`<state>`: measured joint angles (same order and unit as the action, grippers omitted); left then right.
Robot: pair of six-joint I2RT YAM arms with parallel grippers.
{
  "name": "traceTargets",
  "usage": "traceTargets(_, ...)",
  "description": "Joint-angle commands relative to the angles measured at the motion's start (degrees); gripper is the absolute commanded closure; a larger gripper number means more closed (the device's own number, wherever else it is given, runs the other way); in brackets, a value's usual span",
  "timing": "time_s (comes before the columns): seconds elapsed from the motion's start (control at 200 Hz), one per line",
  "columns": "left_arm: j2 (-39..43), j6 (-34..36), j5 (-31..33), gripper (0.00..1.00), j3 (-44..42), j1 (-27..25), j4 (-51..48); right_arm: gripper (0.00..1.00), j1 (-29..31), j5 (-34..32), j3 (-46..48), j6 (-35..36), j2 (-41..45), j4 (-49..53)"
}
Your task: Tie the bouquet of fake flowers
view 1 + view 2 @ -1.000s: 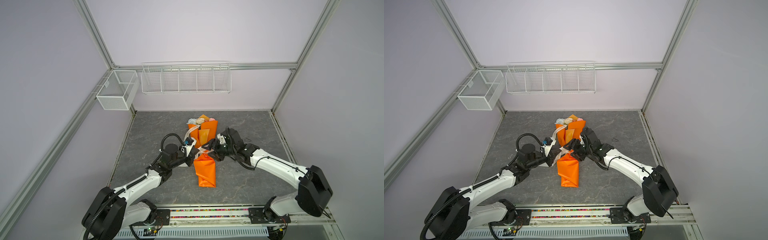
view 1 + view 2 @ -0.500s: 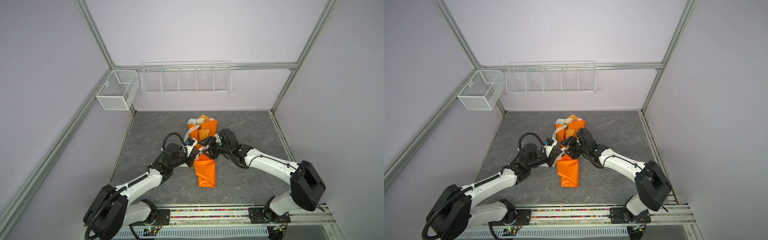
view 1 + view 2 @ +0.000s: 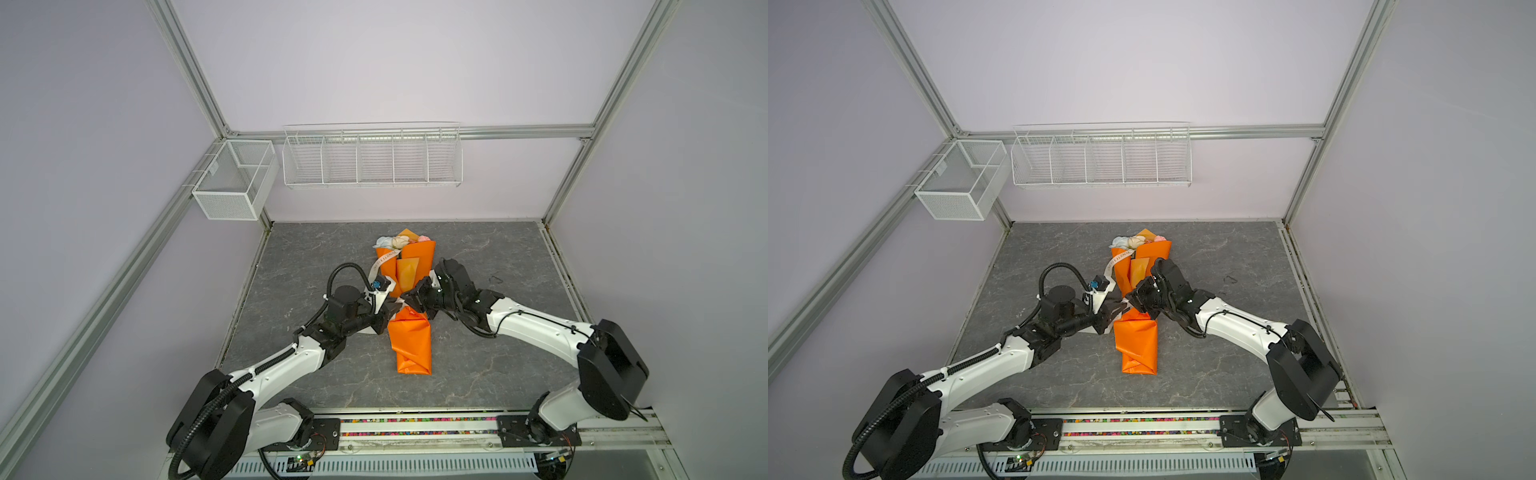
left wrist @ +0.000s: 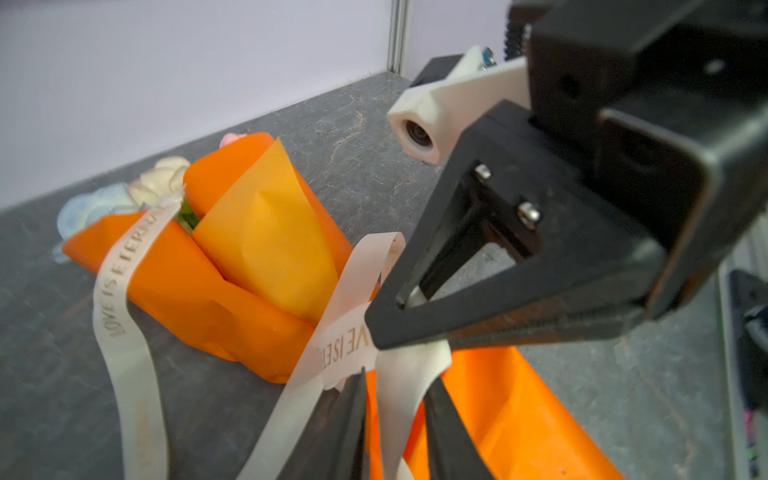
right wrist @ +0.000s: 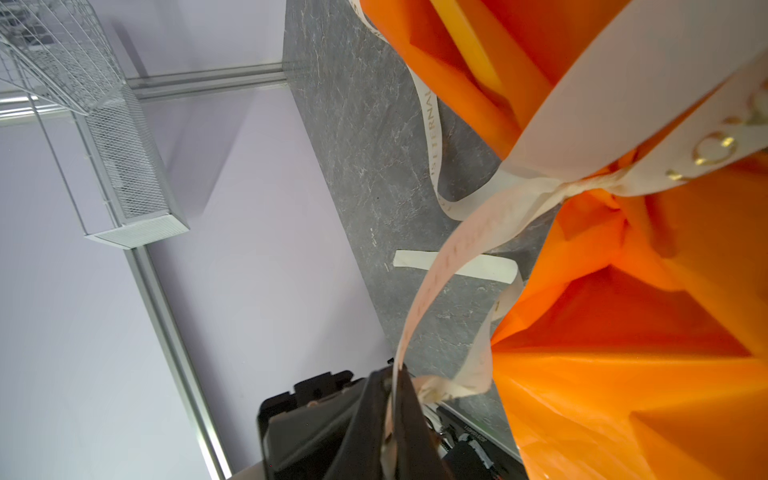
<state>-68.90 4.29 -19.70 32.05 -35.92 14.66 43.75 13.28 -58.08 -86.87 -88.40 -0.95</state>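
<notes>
Bouquet (image 3: 410, 340) lying lengthwise mid-table (image 3: 478, 365), flower end toward the back wall.
The left gripper (image 3: 392, 309) sits just left of its waist and the right gripper (image 3: 409, 300) just right, tips nearly meeting above it. A ribbon (image 3: 382, 261) crosses the waist, seemingly knotted there, and trails left. A rack (image 3: 372, 160) hangs on the back wall, with a box (image 3: 232, 183) at the rear-left corner.

Bouquet of fake flowers (image 3: 410, 340), orange-wrapped, lying flat (pastel blooms at far end)
</notes>
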Motion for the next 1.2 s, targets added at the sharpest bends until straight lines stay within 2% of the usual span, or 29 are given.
traceTargets(0.0, 4.07, -0.21, 2.54, 0.51, 1.53, -0.11, -5.21, 0.91, 0.19, -1.85, -1.23, 3.29, 1.57, 4.14)
traceTargets(0.095, 9.23, -8.70, 9.74, 0.42, -0.58, 0.05, -6.98, 0.91, 0.11, -1.60, -2.32, 6.04, 0.91, 5.39)
traceTargets(0.205, 14.96, -16.17, 12.37, 0.29, -2.89, 2.17, -9.27, 0.92, 0.11, -1.50, -3.98, 9.09, 0.29, 7.50)
traceTargets(0.29, 15.10, -27.39, 12.39, 0.28, -1.93, 8.18, -13.84, 0.92, 0.11, -1.50, -5.03, 10.90, -0.09, 9.30)
traceTargets(0.37, 10.25, -33.91, 8.33, 0.30, 0.97, 14.92, -18.91, 0.92, 0.11, -1.61, -5.92, 12.43, -0.28, 11.00)
traceTargets(0.43, 4.84, -34.16, 7.54, 0.34, 4.81, 16.83, -24.73, 0.92, 0.09, -1.73, -6.40, 13.36, -0.44, 11.68)
traceTargets(0.675, -15.20, -35.28, 10.69, 0.40, 19.21, 16.93, -38.77, 0.91, 0.08, -0.82, -7.66, 14.62, -1.63, 12.64)
traceTargets(1.06, -30.43, -35.73, 8.53, 0.43, 27.27, 16.33, -39.95, 0.92, 0.18, 0.30, -8.45, 14.80, -3.18, 12.59)
traceTargets(1.195, -32.97, -35.76, 8.18, 0.49, 28.75, 16.07, -39.86, 0.92, 0.12, 0.43, -8.80, 15.00, -3.35, 12.86)
